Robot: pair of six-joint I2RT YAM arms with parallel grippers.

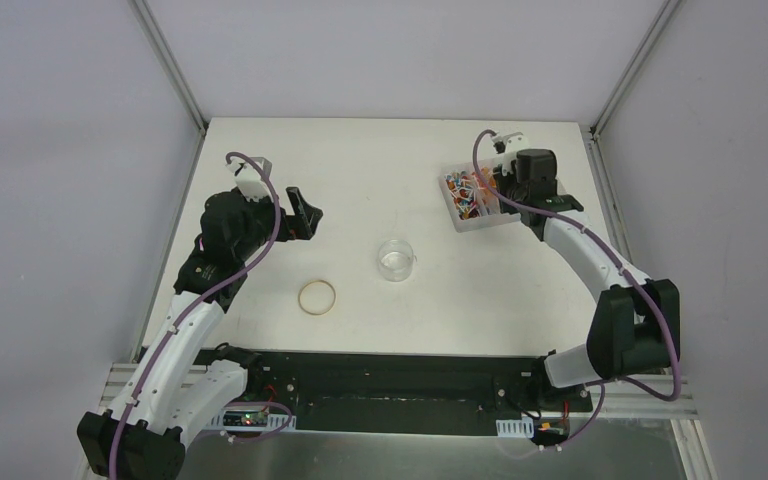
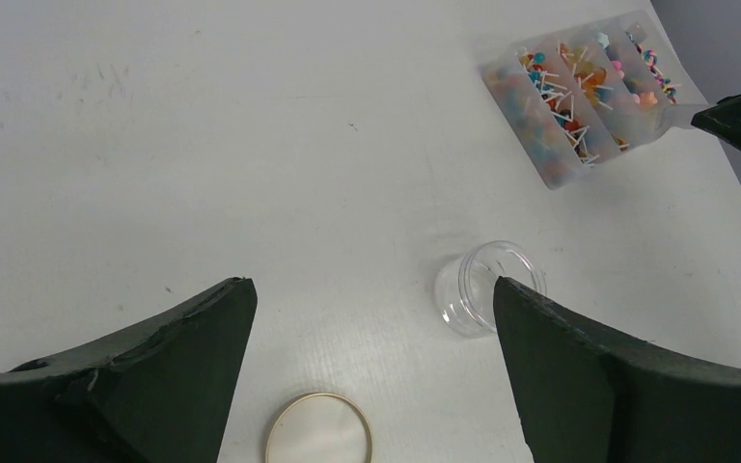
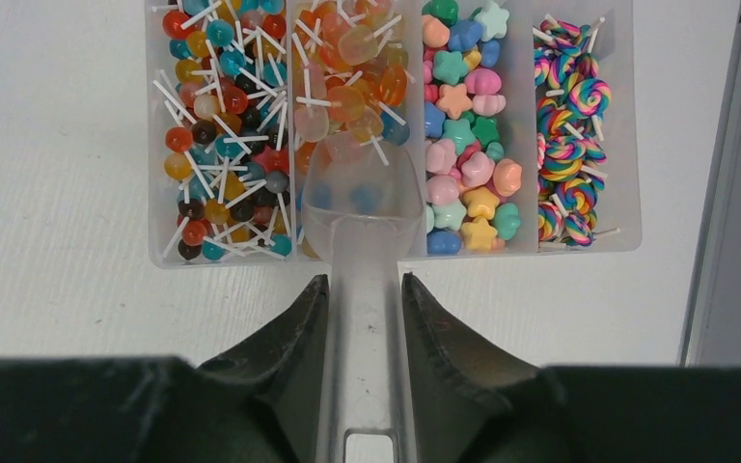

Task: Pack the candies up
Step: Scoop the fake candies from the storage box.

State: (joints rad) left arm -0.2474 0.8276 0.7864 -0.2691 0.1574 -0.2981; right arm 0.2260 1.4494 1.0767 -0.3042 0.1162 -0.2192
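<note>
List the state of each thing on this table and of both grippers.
Left gripper: open, empty.
Right gripper: shut on scoop handle.
Scoop: bowl resting among candies.
Candies: sorted in tray compartments.
Tray: uncovered.
Jar: upright, lidless, empty.
Ring: lying flat.

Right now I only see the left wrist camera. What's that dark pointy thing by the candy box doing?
Observer: That is the right gripper, shut on the handle of a clear scoop.
Operator: Where's the scoop's bowl?
Observer: In the right wrist view it is in or just above the box's second compartment from the left, at the orange candies on sticks.
Operator: And is my gripper over the jar?
Observer: No. From above, the open left gripper is left of the jar, not over it.
</note>
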